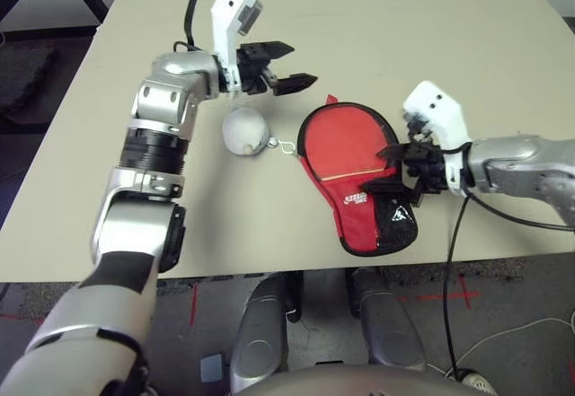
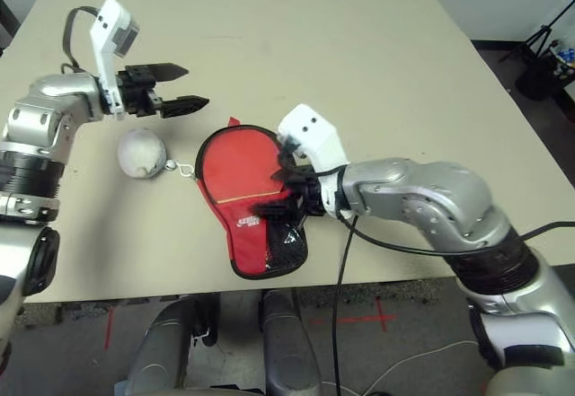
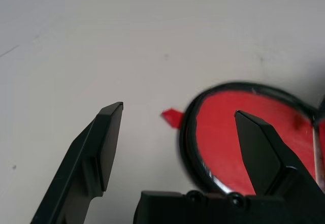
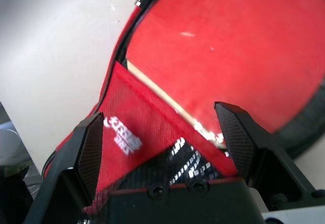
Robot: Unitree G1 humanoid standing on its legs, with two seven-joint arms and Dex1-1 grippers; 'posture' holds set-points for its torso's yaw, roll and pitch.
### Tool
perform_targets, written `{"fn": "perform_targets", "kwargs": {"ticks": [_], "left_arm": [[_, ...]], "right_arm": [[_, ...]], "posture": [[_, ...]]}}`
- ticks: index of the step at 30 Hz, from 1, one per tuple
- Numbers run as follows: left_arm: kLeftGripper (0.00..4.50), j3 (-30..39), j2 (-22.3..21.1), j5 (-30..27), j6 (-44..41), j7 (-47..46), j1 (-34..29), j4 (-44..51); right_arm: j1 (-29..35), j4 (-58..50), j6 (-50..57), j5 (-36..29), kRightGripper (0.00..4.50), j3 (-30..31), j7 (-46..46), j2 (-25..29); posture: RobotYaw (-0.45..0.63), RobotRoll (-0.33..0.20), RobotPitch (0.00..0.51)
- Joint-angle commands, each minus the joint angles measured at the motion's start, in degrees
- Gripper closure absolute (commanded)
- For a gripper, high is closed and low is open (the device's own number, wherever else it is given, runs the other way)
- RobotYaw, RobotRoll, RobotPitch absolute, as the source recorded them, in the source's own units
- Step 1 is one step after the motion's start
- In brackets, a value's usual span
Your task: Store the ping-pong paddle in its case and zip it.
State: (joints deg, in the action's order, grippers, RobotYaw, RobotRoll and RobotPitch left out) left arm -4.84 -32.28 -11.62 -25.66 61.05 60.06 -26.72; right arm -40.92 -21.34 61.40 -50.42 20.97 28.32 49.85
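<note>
Beige table (image 1: 377,37) bearing red case (image 1: 368,221) with ping-pong paddle (image 1: 346,145) already laid inside, zip apparently undone; right gripper (image 1: 395,170) spread over it, left gripper (image 1: 283,66) spread, empty, near whitish lump (image 1: 244,132)

Case (image 1: 359,221): woven red cloth, matt, with a black mesh pocket and printed white logo. Paddle (image 4: 233,46) face: smooth red rubber, slight sheen; a light wood edge is seen beneath it. Lump (image 1: 244,132): soft whitish-grey fabric, matt. Counter (image 1: 377,28): smooth matt beige laminate. Gripper fingers (image 3: 104,148): matt black plastic.
</note>
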Motion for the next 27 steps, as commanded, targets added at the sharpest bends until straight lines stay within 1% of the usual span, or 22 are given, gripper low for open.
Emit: {"fn": "perform_targets", "kwargs": {"ticks": [1, 4, 8, 9, 16, 22, 27], "left_arm": [[0.00, -1.3, -2.6, 1.0, -0.5, 2.8, -0.3, 1.0], [0.00, -2.0, -4.4, 1.9, -0.1, 4.6, -0.3, 0.3], [0.00, -2.6, -5.9, 2.7, 0.0, 6.1, -0.1, -0.1], [0.00, -2.7, -6.1, 2.9, -0.1, 6.5, 0.0, -0.1], [0.00, -3.1, -7.6, 3.8, -0.7, 8.5, 1.0, -0.5], [0.00, -3.7, -8.7, 4.5, -0.9, 10.2, 1.9, -1.0], [0.00, -5.7, -11.0, 5.6, -1.5, 14.3, 1.6, -0.3]], "right_arm": [[-0.7, 2.5, -0.9, 6.4, 0.01, 2.7, 3.1, -2.8], [-1.8, 5.4, -2.5, 12.2, 0.01, 5.0, 5.8, -5.2], [-2.5, 8.6, -3.7, 17.7, 0.01, 6.9, 8.6, -7.7], [-2.6, 9.1, -3.9, 19.0, 0.01, 7.5, 9.5, -7.9], [-2.5, 10.7, -4.8, 27.2, 0.01, 11.6, 15.3, -8.1], [-2.5, 10.7, -4.2, 31.6, 0.01, 12.7, 18.3, -8.1], [-2.3, 10.3, -5.0, 35.5, 0.01, 13.7, 19.6, -7.9]], "posture": [[-0.06, 0.000, 0.219], [-0.05, 0.000, 0.219], [-0.05, 0.000, 0.219], [-0.04, 0.000, 0.223], [-0.03, 0.000, 0.229], [-0.03, 0.000, 0.232], [-0.04, 0.000, 0.237]]}}
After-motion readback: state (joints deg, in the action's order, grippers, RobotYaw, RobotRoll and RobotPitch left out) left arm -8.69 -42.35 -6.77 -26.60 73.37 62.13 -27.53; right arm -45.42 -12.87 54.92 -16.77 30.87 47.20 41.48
